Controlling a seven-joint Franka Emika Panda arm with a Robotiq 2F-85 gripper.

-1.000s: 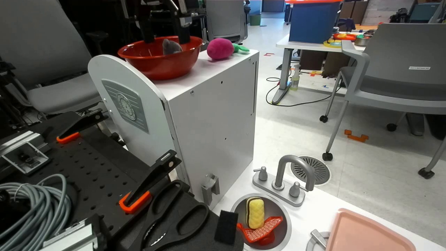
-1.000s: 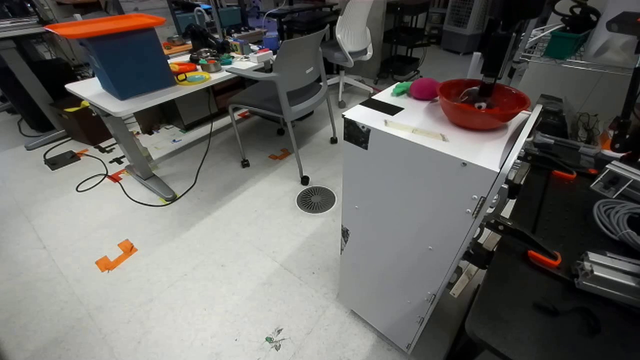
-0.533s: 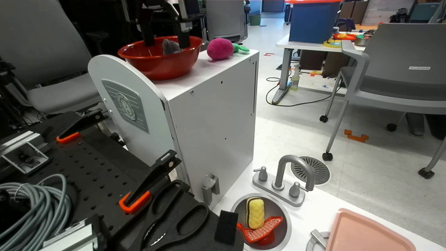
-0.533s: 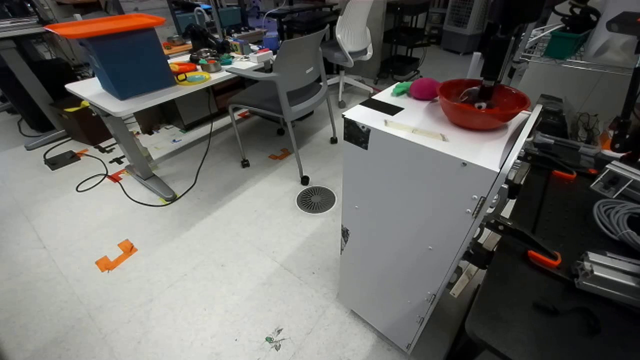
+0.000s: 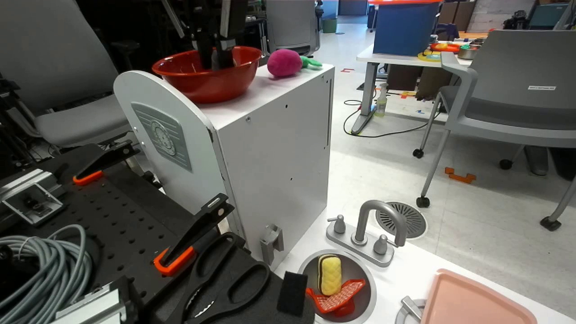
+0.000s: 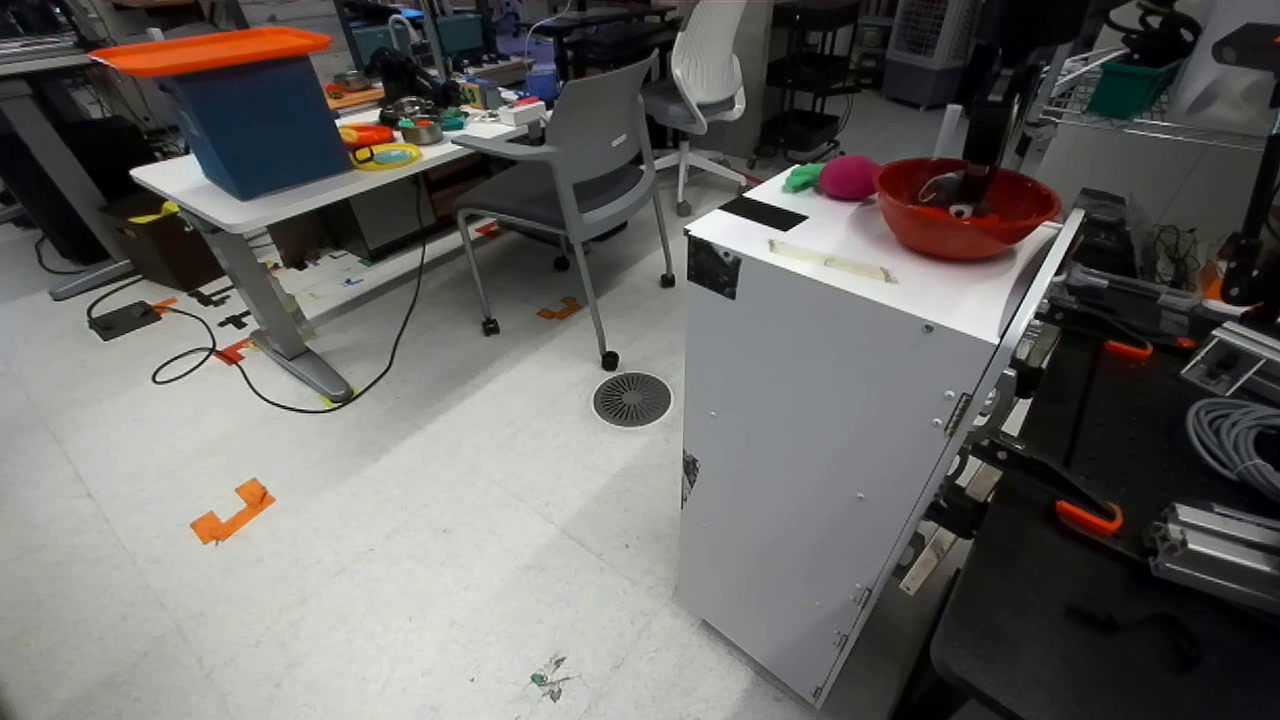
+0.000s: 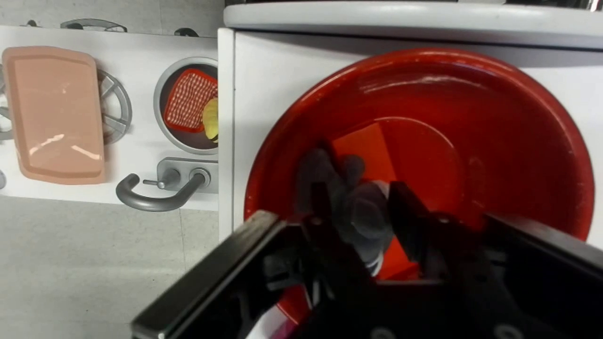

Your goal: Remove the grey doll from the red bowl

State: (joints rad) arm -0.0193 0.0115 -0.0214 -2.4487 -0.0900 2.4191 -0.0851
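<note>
The red bowl [image 5: 209, 87] stands on top of the white cabinet in both exterior views, and its inside wall [image 7: 513, 136] fills much of the wrist view. Low inside it lies the grey doll [image 7: 370, 214], a soft lump with rounded parts. My gripper [image 7: 359, 188] reaches down into the bowl, one dark finger [image 7: 399, 207] against the doll's side and the opposite one across its grey body. The jaws are narrowed, with the doll filling the gap. In an exterior view the gripper [image 5: 217, 63] covers most of the doll. The bowl's base holds both up from below the rim.
A pink fuzzy ball [image 5: 284, 63] with a green part [image 5: 310, 62] sits beside the bowl on the white cabinet [image 5: 274, 135]. Below the cabinet top are a small sink [image 7: 162, 110], a grey faucet [image 7: 155, 200] and a pink tray [image 7: 56, 117]. Black clamps [image 5: 198, 229] line the dark table.
The fingers, spread wide on either side of the doll before, have come together around it. The bowl and pink ball have not moved.
</note>
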